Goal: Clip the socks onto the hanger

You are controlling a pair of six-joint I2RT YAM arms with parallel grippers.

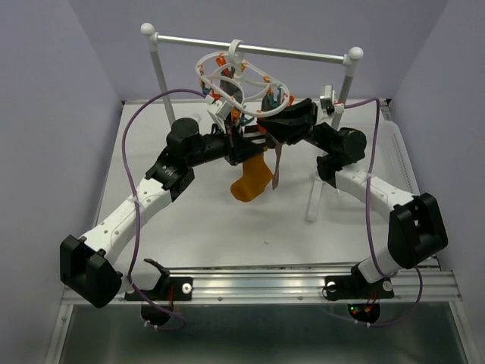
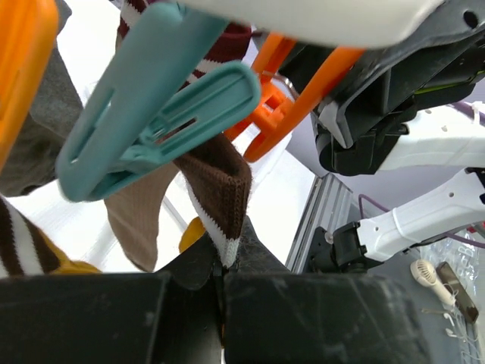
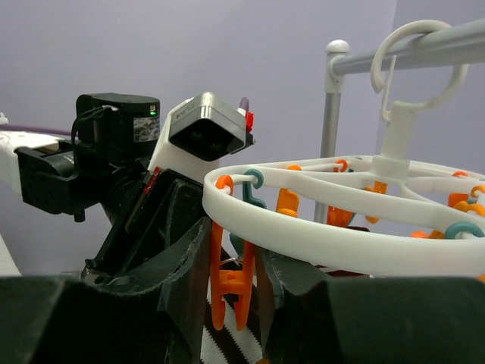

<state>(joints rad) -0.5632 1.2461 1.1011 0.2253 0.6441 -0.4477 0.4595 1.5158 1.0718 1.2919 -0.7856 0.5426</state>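
The hanger (image 3: 318, 236) hangs by its hook from the crossbar (image 1: 303, 53) of the white rack, in the upper middle of the overhead view. Both arms reach in under its ring from either side, probably so that one can bring fabric up while the other works a clip. In the left wrist view the left gripper (image 2: 223, 273) fills the bottom of the frame. Its fingers are pressed fully together on the brown-and-white striped cuff of a mustard sock (image 2: 216, 182), which stands up from the pinch into the centre of the picture. Holding it by the cuff leaves that edge stiff and exposed, ready to be fed into a clip. A teal clip (image 2: 163, 114) sits just above and to the left of the cuff, not gripping it as far as I can tell. In the right wrist view the right gripper (image 3: 231, 303) sits at the bottom centre, partly closed with its fingers on either side of an orange clip (image 3: 231, 282) hanging from the ring's near edge. This looks like a squeeze to spread the clip's mouth for the sock, though the mouth itself is hidden. The mustard sock (image 1: 252, 182) dangles below the grippers in the centre of the overhead view, held by the left gripper, and striped fabric shows beside it. The mustard sock is not yet clipped.
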